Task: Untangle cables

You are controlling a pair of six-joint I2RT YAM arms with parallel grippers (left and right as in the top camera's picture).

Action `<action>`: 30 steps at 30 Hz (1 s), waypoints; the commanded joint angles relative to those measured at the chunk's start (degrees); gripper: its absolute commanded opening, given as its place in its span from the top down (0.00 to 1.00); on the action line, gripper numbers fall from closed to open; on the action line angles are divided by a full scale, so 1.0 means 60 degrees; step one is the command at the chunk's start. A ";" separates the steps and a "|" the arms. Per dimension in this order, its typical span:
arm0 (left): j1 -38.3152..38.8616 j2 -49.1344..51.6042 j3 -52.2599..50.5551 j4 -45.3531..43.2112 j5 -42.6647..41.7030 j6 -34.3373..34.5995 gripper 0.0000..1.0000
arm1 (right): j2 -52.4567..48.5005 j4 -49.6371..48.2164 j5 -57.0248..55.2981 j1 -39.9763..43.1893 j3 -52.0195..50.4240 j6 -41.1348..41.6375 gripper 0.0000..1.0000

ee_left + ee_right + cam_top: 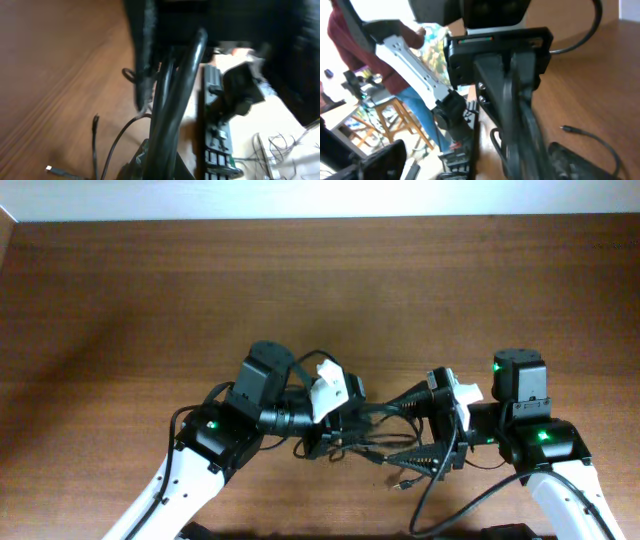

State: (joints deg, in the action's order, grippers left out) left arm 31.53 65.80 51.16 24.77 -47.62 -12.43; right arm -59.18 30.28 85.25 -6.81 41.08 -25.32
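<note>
Black cables (386, 438) run crosswise — left claw (328, 438) to right claw (438, 442).

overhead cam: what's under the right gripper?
Black cables hang in the air between the grippers, one plug end dangling loose. The right gripper body covers where they run under it, so any grip is hidden.

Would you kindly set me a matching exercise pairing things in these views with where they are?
1. tangle of thin black cables
2. brown wooden table
3. small green lights
4. white plastic brackets

A. glowing on both arms
B. mounted at each wrist
C. hanging between the two arms
D. under everything

Pairs: 1-C, 2-D, 3-A, 4-B.
</note>
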 commanded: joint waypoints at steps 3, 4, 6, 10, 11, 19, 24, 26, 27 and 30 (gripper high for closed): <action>-0.0160 -0.0033 0.0109 -0.0131 0.2164 0.2412 1.00 | 0.0117 -0.0787 -0.3096 -0.0033 0.0193 0.3891 0.07; -0.0197 -0.0051 0.0109 -0.0138 0.2153 0.2459 1.00 | 0.0117 -0.0882 -0.3694 -0.0033 0.0193 0.4448 0.06; -0.0222 -0.0138 0.0109 -0.0310 0.2153 0.2812 1.00 | 0.0117 -0.0871 -0.4266 -0.0033 0.0193 0.4991 0.06; -0.0219 -0.0492 0.0109 -0.1585 0.1224 0.3712 1.00 | 0.0117 -0.0867 -0.4561 -0.0033 0.0193 0.5351 0.02; -0.0219 -0.0601 0.0109 -0.1752 0.0860 0.3716 1.00 | 0.0117 -0.0867 -0.4907 -0.0033 0.0193 0.5588 0.02; -0.0219 -0.1829 0.0109 -0.1319 0.0397 0.4135 1.00 | 0.0117 -0.0506 -0.6590 -0.0033 0.0193 0.6167 0.01; -0.0222 -0.2036 0.0109 -0.1224 0.0000 0.4135 1.00 | 0.0117 -0.0372 -0.7129 -0.0033 0.0193 0.6306 0.01; -0.0222 -0.2065 0.0109 -0.1264 0.0000 0.4135 1.00 | 0.0117 -0.0095 -0.7584 -0.0033 0.0193 0.6306 0.01; -0.0222 -0.2084 0.0109 -0.1264 0.0000 0.4135 1.00 | 0.0117 0.0033 -0.7836 -0.0033 0.0193 0.6309 0.01; -0.0222 -0.2193 0.0109 -0.1304 0.0000 0.4135 1.00 | 0.0117 0.0208 -0.8338 -0.0033 0.0193 0.6306 0.01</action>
State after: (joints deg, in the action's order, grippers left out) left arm 30.46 55.16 51.11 17.87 -44.77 11.86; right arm -58.74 30.85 42.22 -6.85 41.28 12.01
